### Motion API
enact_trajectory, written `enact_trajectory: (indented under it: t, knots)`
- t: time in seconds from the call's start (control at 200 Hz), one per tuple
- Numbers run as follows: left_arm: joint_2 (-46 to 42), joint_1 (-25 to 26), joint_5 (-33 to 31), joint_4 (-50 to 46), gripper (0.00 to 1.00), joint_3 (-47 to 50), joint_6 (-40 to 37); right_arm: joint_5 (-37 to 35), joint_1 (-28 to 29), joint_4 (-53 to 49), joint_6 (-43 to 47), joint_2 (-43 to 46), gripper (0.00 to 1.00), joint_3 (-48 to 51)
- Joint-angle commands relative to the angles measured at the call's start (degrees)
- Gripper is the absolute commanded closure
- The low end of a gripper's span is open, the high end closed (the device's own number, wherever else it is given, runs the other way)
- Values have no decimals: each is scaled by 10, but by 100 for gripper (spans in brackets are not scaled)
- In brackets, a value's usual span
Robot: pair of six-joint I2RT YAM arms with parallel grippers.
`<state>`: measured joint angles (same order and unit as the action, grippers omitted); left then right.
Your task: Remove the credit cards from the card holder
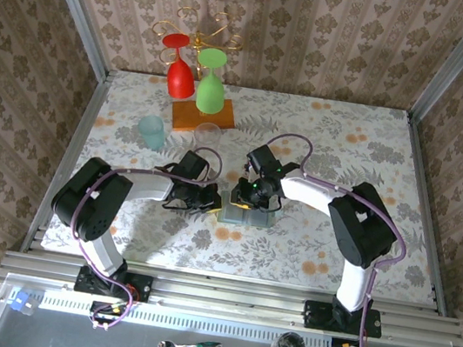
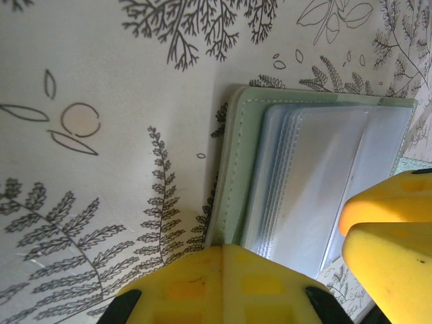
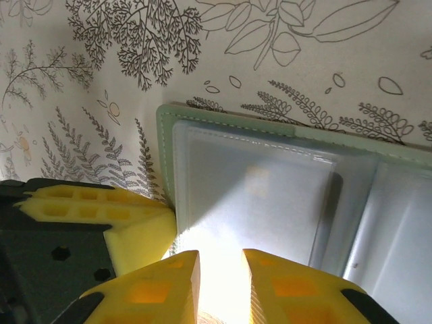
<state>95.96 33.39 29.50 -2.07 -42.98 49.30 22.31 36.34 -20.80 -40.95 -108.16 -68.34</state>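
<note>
Left fingers (image 2: 223, 283), yellow, are pressed together, with their tips touching the lower edge of the pale sage-green folding card holder (image 2: 237, 155) at the lower middle of the left wrist view. Right fingers (image 3: 162, 287) stand slightly apart, leaving a narrow gap, over the holder's bluish-grey pocket panels (image 3: 256, 196). Glare fills that gap, so I cannot tell whether anything sits between them. I note the holder lying open and flat on the floral-patterned bench (image 1: 350, 148), centre of the top view, both sets of fingers meeting over it.

Inverted red goblet (image 1: 180, 76), green goblet (image 1: 211, 87) beside it, teal cup (image 1: 152, 133) nearby.
</note>
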Motion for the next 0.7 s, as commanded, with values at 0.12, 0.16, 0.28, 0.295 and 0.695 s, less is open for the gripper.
enact_trajectory:
  t: [0.12,0.16,0.28,0.295,0.695]
  knots:
    - [14,-1,3,-4,97,6,3,8,4,-2,-14,-18,74,6]
    - [14,-1,3,-4,97,6,3,6,4,-5,-14,-19,74,6]
    - [15,-1,4,-5,97,5,3,5,4,-10,-14,-26,72,6]
    - [16,-1,4,-6,97,4,3,4,4,-11,-14,-26,72,7]
    - [18,-2,2,-13,97,4,1,-56,4,-57,-3,-3,71,7]
